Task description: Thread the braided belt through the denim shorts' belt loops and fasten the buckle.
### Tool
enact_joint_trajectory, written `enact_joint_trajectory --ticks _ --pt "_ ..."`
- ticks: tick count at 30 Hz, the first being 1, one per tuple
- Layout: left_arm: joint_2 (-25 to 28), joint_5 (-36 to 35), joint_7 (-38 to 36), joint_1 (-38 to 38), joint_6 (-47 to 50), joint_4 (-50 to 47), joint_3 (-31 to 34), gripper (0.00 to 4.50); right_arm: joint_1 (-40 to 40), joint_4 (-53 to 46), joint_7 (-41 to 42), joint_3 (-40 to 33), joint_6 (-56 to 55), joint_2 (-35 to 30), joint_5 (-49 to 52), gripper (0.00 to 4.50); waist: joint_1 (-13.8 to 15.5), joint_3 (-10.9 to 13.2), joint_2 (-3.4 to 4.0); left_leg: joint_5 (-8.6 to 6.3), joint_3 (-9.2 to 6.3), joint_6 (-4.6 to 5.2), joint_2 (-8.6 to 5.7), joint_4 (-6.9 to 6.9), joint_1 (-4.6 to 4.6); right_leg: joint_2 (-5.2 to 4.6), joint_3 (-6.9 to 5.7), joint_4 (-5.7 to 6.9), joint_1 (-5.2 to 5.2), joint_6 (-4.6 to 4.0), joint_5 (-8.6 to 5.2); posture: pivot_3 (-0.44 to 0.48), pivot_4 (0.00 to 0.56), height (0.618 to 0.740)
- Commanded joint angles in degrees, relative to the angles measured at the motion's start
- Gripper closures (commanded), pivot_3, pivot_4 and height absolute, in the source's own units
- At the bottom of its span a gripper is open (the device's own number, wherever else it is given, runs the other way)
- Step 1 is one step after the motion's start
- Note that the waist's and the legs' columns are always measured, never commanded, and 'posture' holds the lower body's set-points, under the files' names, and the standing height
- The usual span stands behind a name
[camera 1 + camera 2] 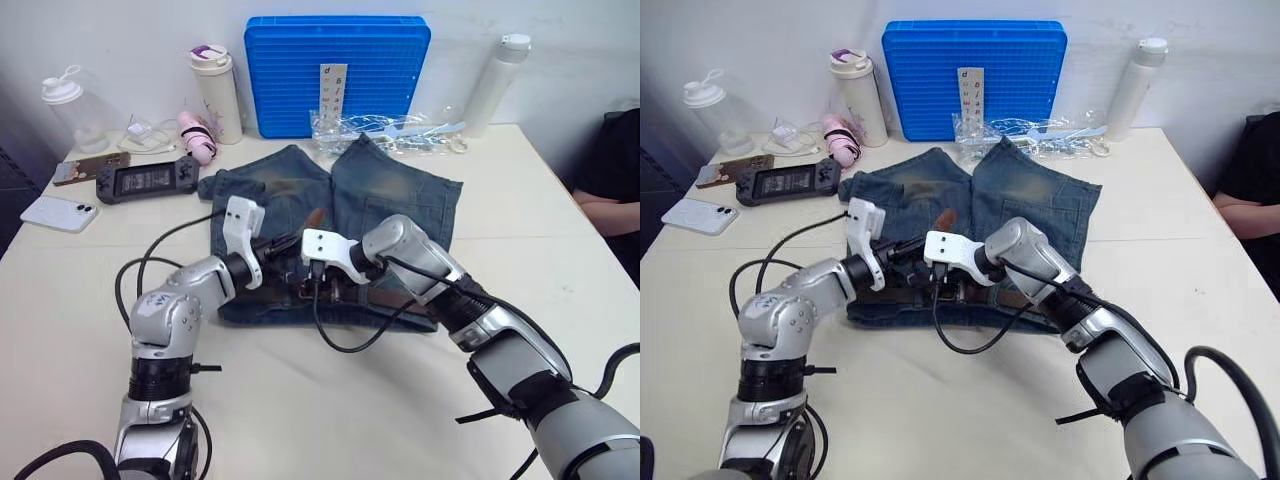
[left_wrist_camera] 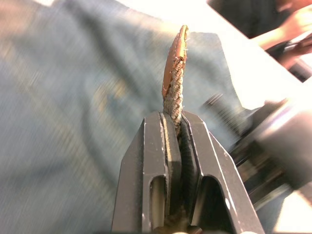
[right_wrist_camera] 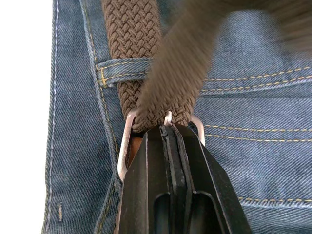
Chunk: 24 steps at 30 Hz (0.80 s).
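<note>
My left hand (image 2: 176, 127) is clamped on the dark brown braided belt (image 3: 132, 39) just behind its reddish leather tip (image 2: 174, 61), above the faded blue denim shorts (image 1: 400, 195) on the bench. My right hand (image 3: 168, 130) is pinched on the small silver buckle (image 3: 126, 141) at the waistband. The strap is light, soft and floppy — so I judge the stiff tip and the rigid buckle frame the best holds for feeding it.

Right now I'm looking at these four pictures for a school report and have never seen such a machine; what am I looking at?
It is a humanoid robot with two arms. The two wide pictures come from its head camera; the two close ones from cameras on its wrists. On the table lie denim shorts with a braided belt passing under a belt loop. The left gripper pinches the belt near its leather tip. The right gripper is shut at the silver buckle. Behind stand bottles, phones and a blue tray.
</note>
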Motion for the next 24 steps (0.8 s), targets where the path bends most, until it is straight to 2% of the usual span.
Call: enact_joint_trajectory --ticks 1,6,12,17,20,24 --pt "-0.5 -7.0 -2.5 -7.1 -2.1 -0.2 5.3 4.5 7.5 6.1 0.8 9.1 1.8 -0.8 -5.9 4.46 0.0 0.0 0.02 -0.01 0.0 -0.02 0.04 -0.02 0.06 0.11 0.08 -0.01 0.05 -0.02 -0.01 0.0 0.15 0.689" --pt "-1.7 -12.6 -6.3 -16.7 -1.2 6.4 6.1 4.5 9.5 4.6 1.8 9.3 1.4 -1.3 -6.6 4.46 0.1 0.1 0.03 -0.12 -0.08 -0.2 0.32 -0.01 0.24 0.31 0.29 -0.12 0.3 -0.17 -0.1 0.0 0.15 0.689" --pt "-7.4 -10.5 -11.6 -32.6 -7.0 23.8 3.8 4.5 13.1 -0.1 4.7 11.3 1.3 -3.3 -7.2 4.46 0.8 0.2 0.03 -0.14 -0.16 -0.2 0.28 0.01 0.23 0.38 0.25 -0.2 0.37 -0.18 -0.1 0.0 0.15 0.689" --pt "-11.5 -9.3 -15.2 -41.3 -11.3 33.7 3.8 4.5 15.1 -2.6 5.3 11.4 2.2 -4.0 -7.7 4.46 1.6 0.3 0.04 -0.19 -0.12 -0.11 0.2 -0.01 0.21 0.36 0.24 -0.34 0.41 -0.14 -0.11 0.0 0.15 0.689" --pt "-12.9 -7.2 -16.5 -43.1 -11.9 36.3 1.7 4.5 15.6 -2.9 5.1 11.2 2.4 -4.0 -7.9 4.46 1.9 0.4 0.04 -0.19 -0.17 -0.12 0.2 0.03 0.14 0.35 0.2 -0.38 0.42 -0.14 -0.11 0.0 0.15 0.689" --pt "-10.6 -1.3 -17.1 -39.0 -11.0 34.2 -3.6 4.5 16.1 -4.0 3.5 8.3 1.7 -3.8 -6.9 4.46 1.9 0.4 0.04 -0.19 -0.2 -0.08 0.1 0.04 0.17 0.29 0.2 -0.39 0.51 -0.1 -0.1 0.0 0.15 0.689"
